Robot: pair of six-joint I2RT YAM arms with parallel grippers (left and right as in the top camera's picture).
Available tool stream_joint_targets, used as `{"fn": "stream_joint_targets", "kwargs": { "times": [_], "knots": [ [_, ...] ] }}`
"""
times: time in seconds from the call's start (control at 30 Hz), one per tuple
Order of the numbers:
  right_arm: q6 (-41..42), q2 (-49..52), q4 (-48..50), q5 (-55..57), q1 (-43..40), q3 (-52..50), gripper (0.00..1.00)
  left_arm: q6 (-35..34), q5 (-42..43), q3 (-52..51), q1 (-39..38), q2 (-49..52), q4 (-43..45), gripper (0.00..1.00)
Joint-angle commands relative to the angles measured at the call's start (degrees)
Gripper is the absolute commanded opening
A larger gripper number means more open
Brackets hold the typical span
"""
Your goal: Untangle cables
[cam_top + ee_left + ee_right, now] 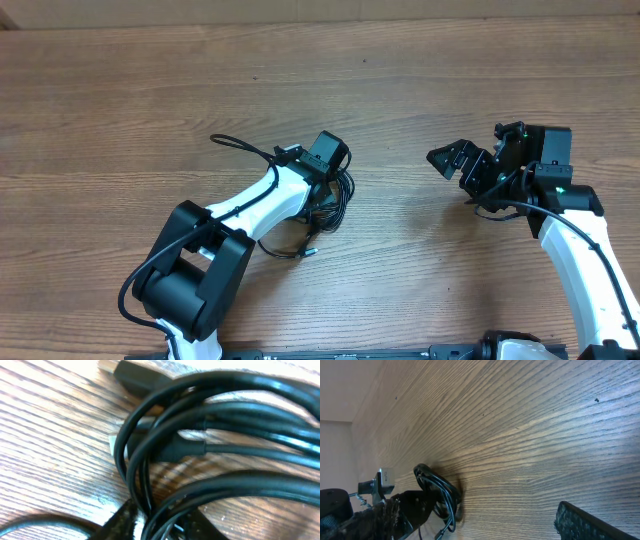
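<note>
The cables (338, 203) are thin black cords bunched in loops at the table's middle. A plug end (307, 252) lies toward the front. My left gripper (325, 178) is down on the bunch. In the left wrist view its fingers (162, 522) are closed round several strands of the cables (220, 450), with plug connectors (135, 377) lying close by. My right gripper (450, 160) is open and empty, apart to the right. In the right wrist view (475, 517) it faces the bunch (442, 492) from a distance.
The wooden table (120, 90) stretches to the left and back. The thicker black wires (545, 212) run along the right arm. The left arm's black base (234, 353) stands at the front left.
</note>
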Motion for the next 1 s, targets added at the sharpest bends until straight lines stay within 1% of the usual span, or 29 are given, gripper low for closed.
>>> {"fn": "stream_joint_targets", "kwargs": {
  "times": [0.0, 0.03, 0.13, 0.3, 0.4, 0.47, 0.5, 0.67, 0.77, 0.8, 0.97],
  "knots": [
    [-0.46, 0.11, 0.13, -0.55, -0.15, 0.72, 1.00, -1.20, 0.46, -0.79, 0.31, 3.93, 0.11, 0.15],
    [-0.46, 0.11, 0.13, -0.55, -0.15, 0.72, 1.00, -1.18, 0.48, -0.79, 0.31, 3.93, 0.11, 0.09],
    [-0.48, 0.11, 0.02, -0.55, -0.15, 0.72, 1.00, -1.16, 0.44, -0.79, 0.31, 3.93, 0.09, 0.04],
    [-0.66, 0.11, -1.27, -0.55, -0.15, 0.72, 1.00, -0.83, 0.66, -0.66, 0.33, 3.82, 0.17, 0.04],
    [-3.61, 0.11, -3.23, -1.64, -0.15, 0.72, 1.00, 3.50, 1.86, 0.42, 0.37, 2.80, -0.35, 0.04],
    [-5.27, 0.11, -4.83, -2.10, -0.15, 0.72, 1.00, 9.35, 3.23, 1.92, 0.37, 1.14, -1.60, 0.04],
    [-6.47, 0.11, -5.38, -2.58, -0.15, 0.72, 1.00, 13.49, 3.74, 2.75, 0.37, 0.11, -2.03, 0.04],
    [-14.99, 0.11, -6.91, -11.96, -0.15, 0.72, 1.00, 40.06, 8.63, 6.45, 0.17, -6.99, -3.82, 0.04],
    [-18.62, 0.11, -6.91, -19.19, -0.15, 0.72, 1.00, 53.55, 11.30, 7.06, 0.17, -11.93, -4.11, 0.04],
    [-19.02, 0.11, -6.82, -20.98, -0.15, 0.72, 1.00, 56.08, 11.41, 7.06, 0.17, -13.57, -4.09, 0.04],
    [-19.76, 0.11, -5.77, -27.30, -0.15, 0.72, 1.00, 64.41, 11.15, 7.06, 0.26, -20.94, -3.85, 0.04]
  ]
}}
